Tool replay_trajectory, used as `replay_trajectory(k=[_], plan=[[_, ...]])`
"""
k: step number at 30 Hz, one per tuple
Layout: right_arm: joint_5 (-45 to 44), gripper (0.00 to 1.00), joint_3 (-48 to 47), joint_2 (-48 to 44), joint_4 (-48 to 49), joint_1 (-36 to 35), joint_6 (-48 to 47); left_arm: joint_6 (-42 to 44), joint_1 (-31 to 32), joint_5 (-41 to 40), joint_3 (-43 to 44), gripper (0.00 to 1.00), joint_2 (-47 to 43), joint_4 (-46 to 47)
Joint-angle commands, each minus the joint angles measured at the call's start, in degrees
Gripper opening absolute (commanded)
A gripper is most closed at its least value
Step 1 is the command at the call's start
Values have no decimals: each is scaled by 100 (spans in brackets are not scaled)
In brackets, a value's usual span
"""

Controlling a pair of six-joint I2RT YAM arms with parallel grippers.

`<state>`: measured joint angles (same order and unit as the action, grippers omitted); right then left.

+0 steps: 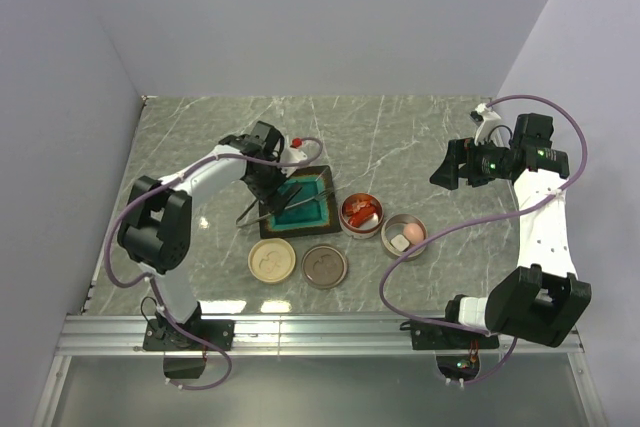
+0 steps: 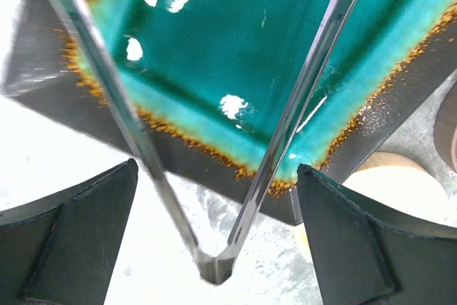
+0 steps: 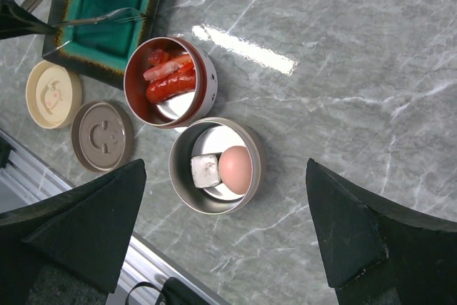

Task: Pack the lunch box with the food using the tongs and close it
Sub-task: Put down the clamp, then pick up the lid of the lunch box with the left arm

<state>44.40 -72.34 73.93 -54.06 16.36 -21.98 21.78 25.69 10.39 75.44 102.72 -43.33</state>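
Status: packing looks done, closing not started.

- Food: sausage and shrimp pieces (image 3: 170, 83) sit in the red-rimmed tin (image 3: 205, 69). Pink egg (image 3: 234, 167) and white cube (image 3: 204, 171) sit side by side in the silver tin (image 3: 255, 149). I see no loose food on the desk (image 3: 343, 48), and the teal tray (image 2: 418, 98) holds none.
- Tongs (image 2: 214, 271): lying down, hinge end on the desk just off the tray's left edge, both arms running up across the tray rim and over the glaze. Nothing is gripping them.
- Left hand (image 2: 216, 173): fingers spread wide either side of the tongs' hinge end, touching neither arm. It holds nothing.
- Right hand (image 3: 225, 169): fingers wide apart and empty, hanging high above the desk, behind and to the right of the two tins, well clear of them.

Left to do, as I read it: fit the lids and possibly stack the tins. Cream lid (image 3: 52, 94) and brown lid (image 3: 102, 136) lie flat on the desk, side by side, just in front of the tray and left of the tins. Both tins are open-topped.

In the way:
- The left arm and the tongs sit right behind the lids, so a left-side lid pick has to clear the tongs' hinge end.
- The tins touch or nearly touch, so there's little finger room between them.
- The sausage stands close to the red tin's rim. I can't tell whether a lid seats flush over it.
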Motion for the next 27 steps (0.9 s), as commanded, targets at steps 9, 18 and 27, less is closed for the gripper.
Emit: replay_trajectory(k=[9, 18, 27], plan=[[121, 100, -281, -256, -8, -28, -96, 642, 41, 716, 235, 99, -1754, -193], [200, 100, -140, -353, 71, -28, -52, 3121, 602, 2248, -1493, 81, -3327, -318], [130, 100, -44, -406, 54, -36, -61, 4237, 2272, 1598, -2674, 57, -3478, 325]])
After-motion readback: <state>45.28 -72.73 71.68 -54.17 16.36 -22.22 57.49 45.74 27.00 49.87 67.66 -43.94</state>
